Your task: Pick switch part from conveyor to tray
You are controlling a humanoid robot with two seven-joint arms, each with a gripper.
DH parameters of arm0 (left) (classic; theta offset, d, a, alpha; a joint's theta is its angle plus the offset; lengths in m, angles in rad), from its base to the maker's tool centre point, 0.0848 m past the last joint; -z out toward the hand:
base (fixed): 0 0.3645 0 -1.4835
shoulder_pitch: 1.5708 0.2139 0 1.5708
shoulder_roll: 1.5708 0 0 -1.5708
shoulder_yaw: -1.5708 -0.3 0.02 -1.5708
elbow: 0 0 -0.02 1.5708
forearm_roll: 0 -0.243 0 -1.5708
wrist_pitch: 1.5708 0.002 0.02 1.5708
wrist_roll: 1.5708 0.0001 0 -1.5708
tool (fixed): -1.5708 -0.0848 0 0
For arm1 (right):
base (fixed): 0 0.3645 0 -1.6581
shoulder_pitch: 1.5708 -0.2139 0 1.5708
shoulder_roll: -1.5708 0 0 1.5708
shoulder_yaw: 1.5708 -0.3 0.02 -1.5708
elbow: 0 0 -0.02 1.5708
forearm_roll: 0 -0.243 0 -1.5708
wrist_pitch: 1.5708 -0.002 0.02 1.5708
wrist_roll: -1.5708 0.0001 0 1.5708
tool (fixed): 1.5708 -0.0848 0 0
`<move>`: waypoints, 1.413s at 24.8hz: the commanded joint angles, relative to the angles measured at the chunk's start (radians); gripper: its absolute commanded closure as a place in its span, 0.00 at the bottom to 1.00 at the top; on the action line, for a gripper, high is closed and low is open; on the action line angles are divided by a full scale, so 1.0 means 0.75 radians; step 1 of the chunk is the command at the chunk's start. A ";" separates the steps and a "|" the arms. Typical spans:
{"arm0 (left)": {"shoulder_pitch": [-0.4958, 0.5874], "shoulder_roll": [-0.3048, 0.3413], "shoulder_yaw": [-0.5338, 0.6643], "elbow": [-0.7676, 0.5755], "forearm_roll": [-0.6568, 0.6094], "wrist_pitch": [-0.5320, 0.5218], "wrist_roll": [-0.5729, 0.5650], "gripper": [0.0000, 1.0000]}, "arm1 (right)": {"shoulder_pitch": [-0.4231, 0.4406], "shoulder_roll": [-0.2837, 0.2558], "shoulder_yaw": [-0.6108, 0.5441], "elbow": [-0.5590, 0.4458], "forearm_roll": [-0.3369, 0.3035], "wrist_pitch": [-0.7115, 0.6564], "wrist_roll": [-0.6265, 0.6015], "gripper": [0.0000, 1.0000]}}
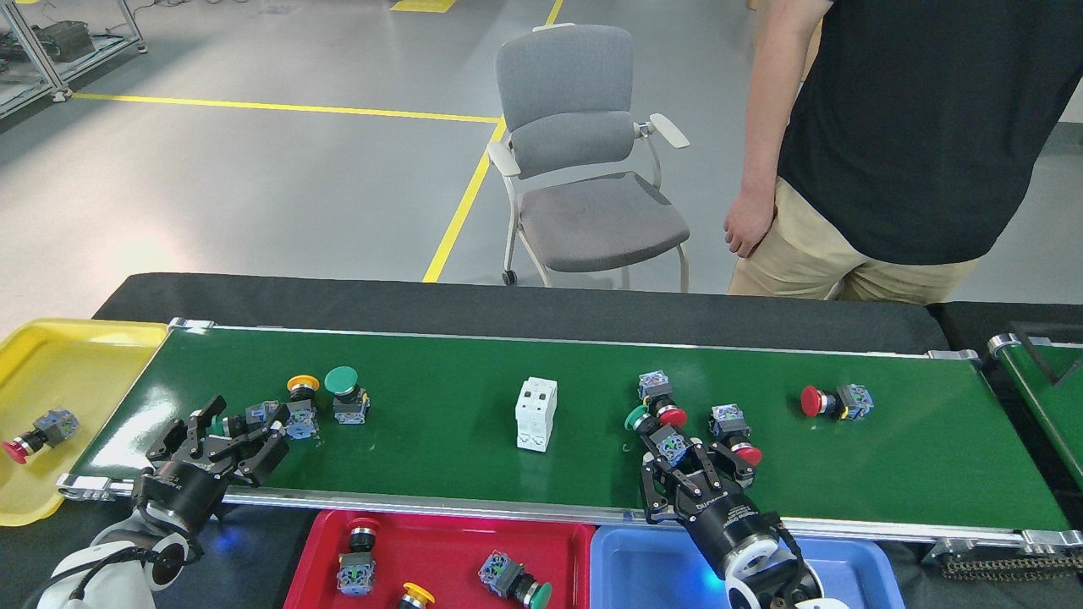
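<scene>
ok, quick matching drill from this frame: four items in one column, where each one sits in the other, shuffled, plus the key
Items:
1. white breaker
2. lone red-capped switch
3. red-capped switch at far left
4. switch with green cap at bottom

Places:
A. in the red tray
B. middle of the conveyor
C. in the yellow tray
D. right part of the conveyor, by itself

Pairs: 1-B, 2-D, 3-C, 4-A
</scene>
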 commanded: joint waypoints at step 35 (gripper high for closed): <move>0.522 -0.068 -0.005 -0.795 0.169 -0.211 -0.117 0.93 | 0.492 0.012 -0.524 -0.281 -0.099 0.061 -0.115 0.01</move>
